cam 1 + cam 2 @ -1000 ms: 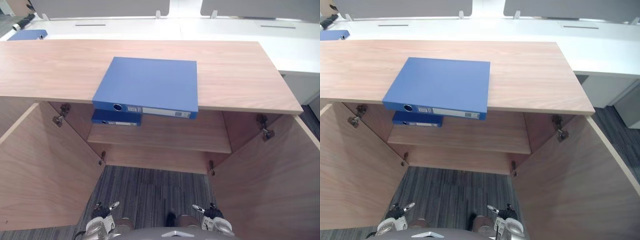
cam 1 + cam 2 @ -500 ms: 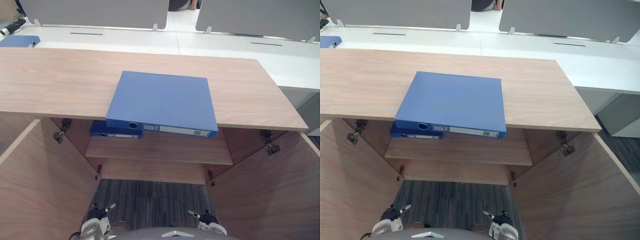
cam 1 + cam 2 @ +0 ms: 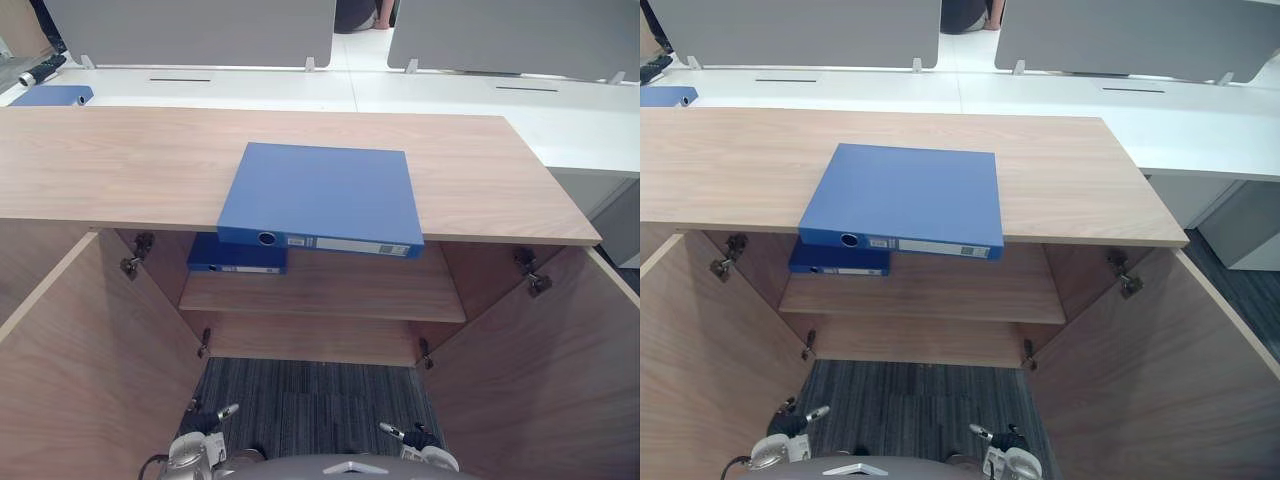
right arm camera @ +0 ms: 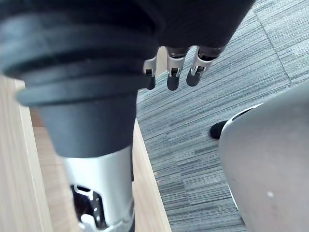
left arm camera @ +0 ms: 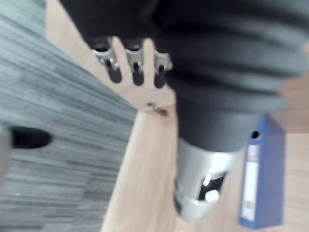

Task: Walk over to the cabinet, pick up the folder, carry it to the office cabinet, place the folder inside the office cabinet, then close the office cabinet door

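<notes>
The wooden surface [image 3: 120,165] tops an open-doored cabinet [image 3: 90,370]. The blue folder [image 3: 320,192] lies on it, overhanging the edge above a second folder [image 3: 236,264] on the shelf [image 3: 340,292]. The left robot hand [image 5: 137,65] and right robot hand [image 4: 173,72] hang low, uncurled and empty.

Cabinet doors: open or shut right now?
Open. The left door and right door stand swung out, exposing the inner shelf and a blue folder on it.

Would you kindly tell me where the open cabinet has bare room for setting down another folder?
The shelf is bare from the shelf folder at its left end across to the right wall. The cabinet top is bare either side of the overhanging top folder. Crowded: the shelf's left end.
</notes>
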Controlling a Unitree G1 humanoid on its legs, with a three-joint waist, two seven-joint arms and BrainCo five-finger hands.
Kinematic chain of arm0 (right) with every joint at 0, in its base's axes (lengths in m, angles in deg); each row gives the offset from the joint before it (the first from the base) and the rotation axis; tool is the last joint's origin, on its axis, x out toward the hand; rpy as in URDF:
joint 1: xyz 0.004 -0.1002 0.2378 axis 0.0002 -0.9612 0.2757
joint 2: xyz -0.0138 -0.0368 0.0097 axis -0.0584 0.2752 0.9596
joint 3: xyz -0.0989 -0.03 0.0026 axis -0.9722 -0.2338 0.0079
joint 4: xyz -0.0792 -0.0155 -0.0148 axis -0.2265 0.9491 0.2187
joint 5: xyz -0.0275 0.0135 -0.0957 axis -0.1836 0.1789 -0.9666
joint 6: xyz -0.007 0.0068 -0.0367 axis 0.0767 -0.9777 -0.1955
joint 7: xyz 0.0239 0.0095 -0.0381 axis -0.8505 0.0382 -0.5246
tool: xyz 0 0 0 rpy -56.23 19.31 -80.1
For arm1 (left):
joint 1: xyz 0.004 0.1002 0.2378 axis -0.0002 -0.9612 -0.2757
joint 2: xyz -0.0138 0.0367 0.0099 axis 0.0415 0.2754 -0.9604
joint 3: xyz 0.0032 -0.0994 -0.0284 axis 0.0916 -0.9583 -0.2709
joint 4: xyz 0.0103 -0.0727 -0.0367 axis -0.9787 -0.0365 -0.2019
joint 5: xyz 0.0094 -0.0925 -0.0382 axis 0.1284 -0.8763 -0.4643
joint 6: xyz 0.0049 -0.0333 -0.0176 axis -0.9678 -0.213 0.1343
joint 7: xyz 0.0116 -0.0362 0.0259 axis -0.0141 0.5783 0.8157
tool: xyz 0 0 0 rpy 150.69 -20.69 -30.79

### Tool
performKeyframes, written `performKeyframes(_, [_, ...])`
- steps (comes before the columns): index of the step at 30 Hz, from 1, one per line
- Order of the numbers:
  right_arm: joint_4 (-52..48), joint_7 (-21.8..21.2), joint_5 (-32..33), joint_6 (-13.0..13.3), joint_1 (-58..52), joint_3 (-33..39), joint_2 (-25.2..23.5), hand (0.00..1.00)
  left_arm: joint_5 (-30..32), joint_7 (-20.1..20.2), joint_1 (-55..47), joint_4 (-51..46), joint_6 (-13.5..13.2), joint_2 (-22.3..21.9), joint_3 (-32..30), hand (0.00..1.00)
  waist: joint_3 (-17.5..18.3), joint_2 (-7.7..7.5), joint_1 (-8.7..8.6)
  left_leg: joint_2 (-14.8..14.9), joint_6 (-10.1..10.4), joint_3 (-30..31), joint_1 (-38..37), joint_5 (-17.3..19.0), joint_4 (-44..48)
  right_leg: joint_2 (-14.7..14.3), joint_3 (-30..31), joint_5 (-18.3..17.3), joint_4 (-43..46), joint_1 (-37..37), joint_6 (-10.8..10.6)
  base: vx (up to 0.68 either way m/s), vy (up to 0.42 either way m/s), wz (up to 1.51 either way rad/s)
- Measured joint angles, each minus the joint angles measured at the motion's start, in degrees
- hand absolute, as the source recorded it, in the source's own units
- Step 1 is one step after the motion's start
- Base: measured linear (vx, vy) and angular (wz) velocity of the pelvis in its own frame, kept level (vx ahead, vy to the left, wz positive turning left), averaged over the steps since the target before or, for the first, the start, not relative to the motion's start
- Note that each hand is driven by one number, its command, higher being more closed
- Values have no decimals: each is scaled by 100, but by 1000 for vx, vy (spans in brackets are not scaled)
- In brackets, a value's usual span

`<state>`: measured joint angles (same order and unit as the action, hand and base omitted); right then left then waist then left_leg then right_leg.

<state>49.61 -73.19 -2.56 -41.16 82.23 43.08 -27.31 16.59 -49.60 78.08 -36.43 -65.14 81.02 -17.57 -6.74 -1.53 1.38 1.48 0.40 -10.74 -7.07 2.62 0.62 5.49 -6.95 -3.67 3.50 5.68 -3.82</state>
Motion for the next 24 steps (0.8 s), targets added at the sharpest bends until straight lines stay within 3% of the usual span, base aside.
performKeyframes(7, [-214, 101, 0, 94, -148, -100, -1, 0, 480, -412, -299, -2235, -253, 213, -30, 0, 25, 20, -15, -118, 6, 278, 40, 31, -172, 16, 160, -21, -25, -76, -65, -43, 12, -2])
performKeyframes(16, [-223, 101, -2, 160, -171, -54, -2, 0, 1476, -770, -453, -4110, -385, 255, 63, 0, 72, 44, 6, -167, -128, 498, -20, 3, -87, 10, 144, -13, -66, 62, -75, 113, 7, 3])
performKeyframes(24, [-216, 93, -116, 160, -173, -233, 68, 0, 2470, -959, -462, -5346, -584, 660, 443, 0, 123, 134, -6, -170, -169, 566, -264, 125, -79, 26, 179, -50, -90, 314, -8, -3, -2, 0])
